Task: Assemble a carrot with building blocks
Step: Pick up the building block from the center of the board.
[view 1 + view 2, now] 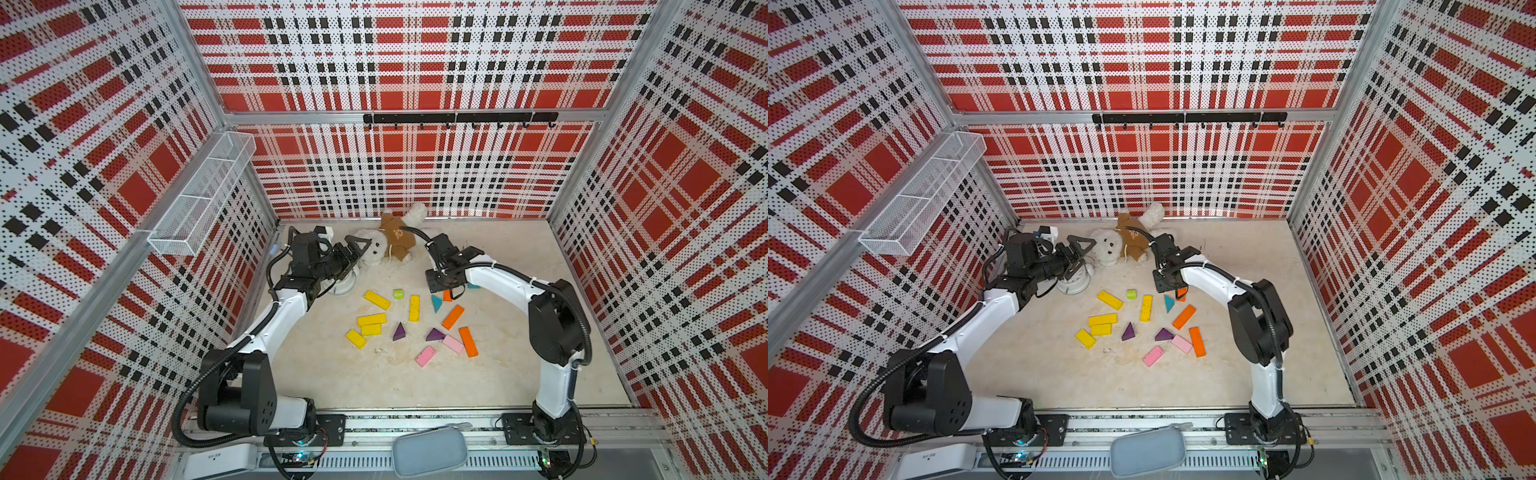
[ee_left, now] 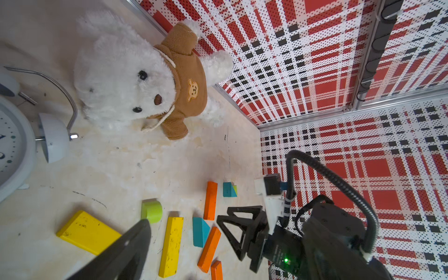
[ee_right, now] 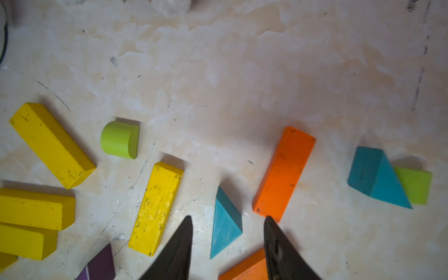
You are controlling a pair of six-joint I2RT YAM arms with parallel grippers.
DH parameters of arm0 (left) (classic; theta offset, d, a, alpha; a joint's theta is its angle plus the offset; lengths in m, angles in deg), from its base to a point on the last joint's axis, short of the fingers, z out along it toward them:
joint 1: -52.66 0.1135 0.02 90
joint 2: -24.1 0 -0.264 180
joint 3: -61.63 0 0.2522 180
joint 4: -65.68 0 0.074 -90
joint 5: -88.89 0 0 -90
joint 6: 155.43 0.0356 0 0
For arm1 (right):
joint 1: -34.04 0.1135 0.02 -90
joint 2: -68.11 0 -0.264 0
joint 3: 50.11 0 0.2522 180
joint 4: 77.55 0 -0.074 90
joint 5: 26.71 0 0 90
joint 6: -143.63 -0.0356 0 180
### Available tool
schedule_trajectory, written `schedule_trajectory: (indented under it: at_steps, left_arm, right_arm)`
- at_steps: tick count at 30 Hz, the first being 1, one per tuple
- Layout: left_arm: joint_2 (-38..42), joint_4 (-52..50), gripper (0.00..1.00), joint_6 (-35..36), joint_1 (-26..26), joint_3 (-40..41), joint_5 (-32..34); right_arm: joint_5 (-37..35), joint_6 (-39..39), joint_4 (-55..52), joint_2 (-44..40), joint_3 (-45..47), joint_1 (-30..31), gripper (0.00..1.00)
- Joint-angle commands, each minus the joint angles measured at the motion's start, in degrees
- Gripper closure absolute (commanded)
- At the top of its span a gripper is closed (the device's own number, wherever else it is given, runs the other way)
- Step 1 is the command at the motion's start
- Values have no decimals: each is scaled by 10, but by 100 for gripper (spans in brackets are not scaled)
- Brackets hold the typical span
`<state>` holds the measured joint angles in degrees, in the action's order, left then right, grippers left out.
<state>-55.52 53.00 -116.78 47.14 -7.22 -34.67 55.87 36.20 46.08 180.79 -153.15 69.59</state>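
Right wrist: teal triangle [image 3: 225, 225] between fingers [image 3: 179, 249]

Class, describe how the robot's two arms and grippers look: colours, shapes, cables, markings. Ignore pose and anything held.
Both the left arm and right arm have white links joined by black joint housings. Black ribbed cable hoses loop outside them. The left gripper and right gripper are black, with pointed, open-framed triangular fingers. A green light glows on the right wrist.
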Motion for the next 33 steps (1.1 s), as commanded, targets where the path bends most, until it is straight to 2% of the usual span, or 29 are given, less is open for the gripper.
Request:
schedule_trajectory:
  at_steps: [1,9,17,23,27,33]
  left_arm:
    - [2,16,0,-17,-1,9,-8]
    - [-4,23,0,-20,-21,7,-20]
    - [-8,23,0,-16,-33,5,-20]
    - [-11,23,0,-15,-36,4,-21]
    - [-14,23,0,-15,-39,3,-25]
    - [-18,23,0,-13,-48,2,-25]
  right_arm:
    - [-22,-10,-4,9,-14,8,48]
    - [-11,-20,-4,-8,42,10,38]
    - [-15,-1,-4,-51,101,9,53]
    - [-16,16,1,-78,121,9,52]
    - [-46,17,-5,-70,125,-4,53]
    - [-34,12,6,-47,130,-15,55]
